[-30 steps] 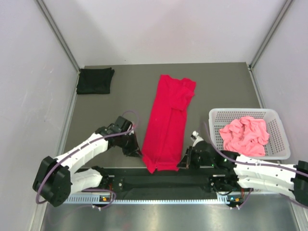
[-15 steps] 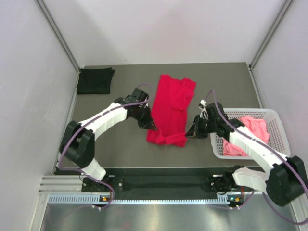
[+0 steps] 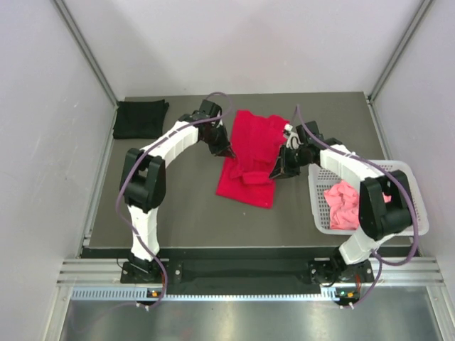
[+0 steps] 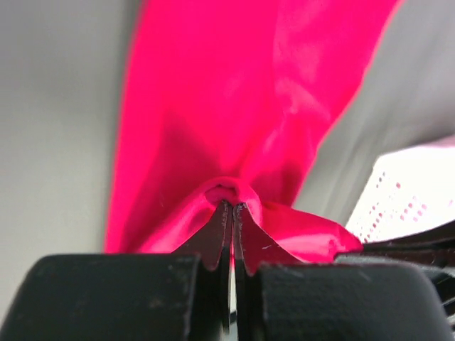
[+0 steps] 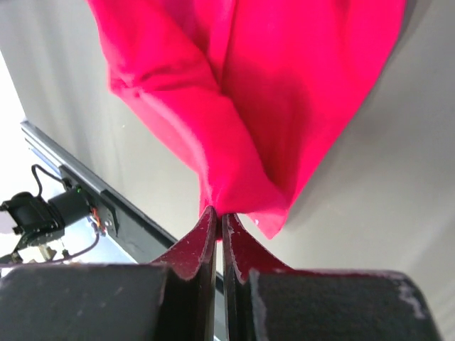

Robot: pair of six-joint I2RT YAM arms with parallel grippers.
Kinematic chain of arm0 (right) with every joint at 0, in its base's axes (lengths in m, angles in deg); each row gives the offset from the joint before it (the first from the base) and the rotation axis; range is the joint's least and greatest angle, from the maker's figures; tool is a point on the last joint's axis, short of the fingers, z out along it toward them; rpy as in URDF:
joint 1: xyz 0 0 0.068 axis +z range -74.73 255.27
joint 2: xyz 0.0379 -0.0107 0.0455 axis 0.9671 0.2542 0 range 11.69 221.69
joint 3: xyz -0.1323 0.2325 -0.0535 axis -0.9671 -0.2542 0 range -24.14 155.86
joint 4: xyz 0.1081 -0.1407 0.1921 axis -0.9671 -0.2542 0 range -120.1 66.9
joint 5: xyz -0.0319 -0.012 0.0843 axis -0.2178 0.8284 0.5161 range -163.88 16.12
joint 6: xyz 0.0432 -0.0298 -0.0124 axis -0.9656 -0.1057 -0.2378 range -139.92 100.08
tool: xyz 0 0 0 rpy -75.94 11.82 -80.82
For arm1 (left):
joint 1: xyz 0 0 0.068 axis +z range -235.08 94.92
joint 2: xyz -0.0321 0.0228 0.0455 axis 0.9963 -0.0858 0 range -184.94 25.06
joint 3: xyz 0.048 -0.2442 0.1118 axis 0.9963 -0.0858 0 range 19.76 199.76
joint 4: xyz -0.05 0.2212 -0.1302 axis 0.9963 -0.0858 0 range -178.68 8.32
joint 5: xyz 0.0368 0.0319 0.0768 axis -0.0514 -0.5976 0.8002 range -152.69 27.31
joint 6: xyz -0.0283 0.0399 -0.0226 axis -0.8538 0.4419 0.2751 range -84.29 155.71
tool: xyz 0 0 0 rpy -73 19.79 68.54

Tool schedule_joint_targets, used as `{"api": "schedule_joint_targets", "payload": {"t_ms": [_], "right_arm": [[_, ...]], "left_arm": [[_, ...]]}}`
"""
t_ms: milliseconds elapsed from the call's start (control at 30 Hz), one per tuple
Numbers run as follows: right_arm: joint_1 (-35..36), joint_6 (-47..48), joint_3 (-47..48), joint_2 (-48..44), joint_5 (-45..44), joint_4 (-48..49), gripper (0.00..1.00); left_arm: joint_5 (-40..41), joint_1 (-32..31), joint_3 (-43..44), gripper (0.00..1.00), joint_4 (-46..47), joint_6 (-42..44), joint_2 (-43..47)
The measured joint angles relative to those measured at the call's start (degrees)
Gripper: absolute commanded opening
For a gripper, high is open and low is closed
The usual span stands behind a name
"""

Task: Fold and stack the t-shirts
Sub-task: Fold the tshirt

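Three t-shirts show: one red t-shirt [image 3: 249, 142] between the two end effectors, one black t-shirt [image 3: 140, 118] well to the left of the left end effector [image 3: 229, 152], and one pink t-shirt [image 3: 341, 206] near the right end effector [image 3: 277, 171], on its right. There is one white basket [image 3: 412, 192] and one desk [image 3: 185, 206].

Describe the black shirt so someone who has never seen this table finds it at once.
Start at the grey table and go to its far left corner. The black shirt lies there alone, folded into a small flat rectangle. It is the only dark cloth: the red shirt is mid-table, and the pink shirt is crumpled in the white basket on the right.
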Motion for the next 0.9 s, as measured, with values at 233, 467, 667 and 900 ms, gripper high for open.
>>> {"api": "schedule_joint_targets", "payload": {"t_ms": [233, 467, 667, 900], "right_arm": [[-1.20, 0.02, 6.99, 7.69, 0.87, -0.68, 0.00], [-2.40, 0.02, 12.81, 13.27, 1.16, -0.79, 0.00], [-3.98, 0.00, 15.28, 16.68, 1.53, -1.18, 0.00], [-5.05, 0.04, 17.97, 20.85, 2.34, -1.36, 0.10]], "left_arm": [[-2.64, 3.61, 9.03, 0.00, -0.66, 3.17, -9.44], [-6.45, 4.83, 12.74, 0.00, -0.66, 4.13, -13.20], [-8.72, 4.96, 16.44, 0.00, -0.57, 4.42, -16.09], [-10.75, 5.40, 18.49, 0.15, -0.15, 4.31, -18.88]]}}
